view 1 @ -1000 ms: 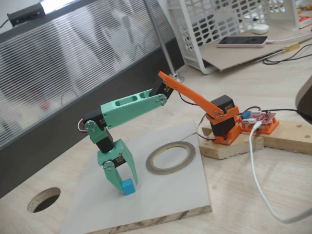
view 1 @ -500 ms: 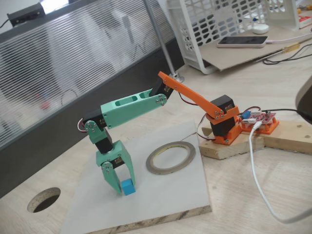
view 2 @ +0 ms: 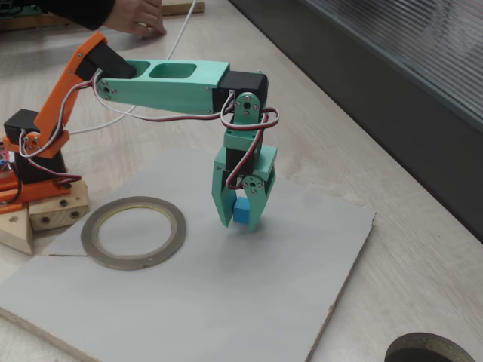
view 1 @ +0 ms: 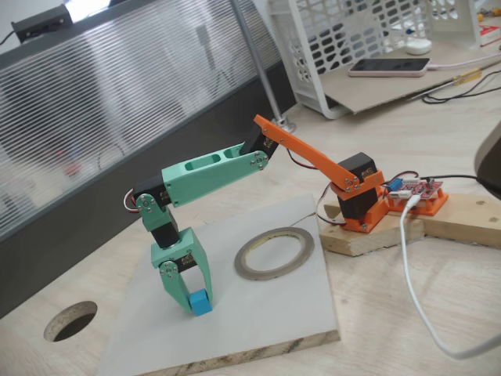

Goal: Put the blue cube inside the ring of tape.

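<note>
On the grey board (view 1: 258,313) (view 2: 189,302), well apart from the ring of tape (view 1: 275,253) (view 2: 133,231): one gripper (view 1: 192,301) (view 2: 240,215), green, pointing straight down, its two fingers closing on either side of the blue cube (view 1: 200,302) (view 2: 242,211) but not yet pinching it. In both fixed views the cube sits between the fingertips, at or just above the board's surface; whether it touches the board cannot be told.

Ring of tape: lies flat on the same board, on the side of the cube nearer the arm's base, grey-olive band with a pale inner rim, its centre showing bare board.

Arm: green forearm (view 1: 207,178) (view 2: 162,78) level above the board, joined to an orange upper link (view 1: 301,153) (view 2: 75,72) that rises from an orange base (view 1: 360,205) (view 2: 30,154) on a wooden block (view 1: 376,231) (view 2: 45,211), beyond the ring from the cube.

Round hole (view 1: 70,320) (view 2: 423,351) in the wooden tabletop: off the board's edge, on the far side of the cube from the ring.

White cable (view 1: 415,274): runs past the base block.

A person's hand (view 2: 139,16): at the top edge, behind the base.
</note>
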Tool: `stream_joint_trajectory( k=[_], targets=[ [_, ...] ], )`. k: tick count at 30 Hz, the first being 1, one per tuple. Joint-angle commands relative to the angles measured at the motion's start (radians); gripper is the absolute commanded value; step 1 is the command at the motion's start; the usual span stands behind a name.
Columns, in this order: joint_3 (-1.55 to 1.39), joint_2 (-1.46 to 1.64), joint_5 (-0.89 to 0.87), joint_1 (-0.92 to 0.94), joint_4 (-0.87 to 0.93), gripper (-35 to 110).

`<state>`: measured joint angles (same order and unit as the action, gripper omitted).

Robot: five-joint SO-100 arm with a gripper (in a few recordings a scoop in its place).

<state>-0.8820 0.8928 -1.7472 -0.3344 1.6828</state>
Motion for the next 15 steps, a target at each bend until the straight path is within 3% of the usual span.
stream_joint_trajectory(
  k=[1, 5, 15],
  targets=[
    [0.017, 0.055, -0.008, -0.014, -0.003, 13],
    [0.018, 0.055, -0.008, -0.014, -0.003, 4],
    [0.018, 0.057, -0.008, -0.014, -0.003, 3]
  ],
)
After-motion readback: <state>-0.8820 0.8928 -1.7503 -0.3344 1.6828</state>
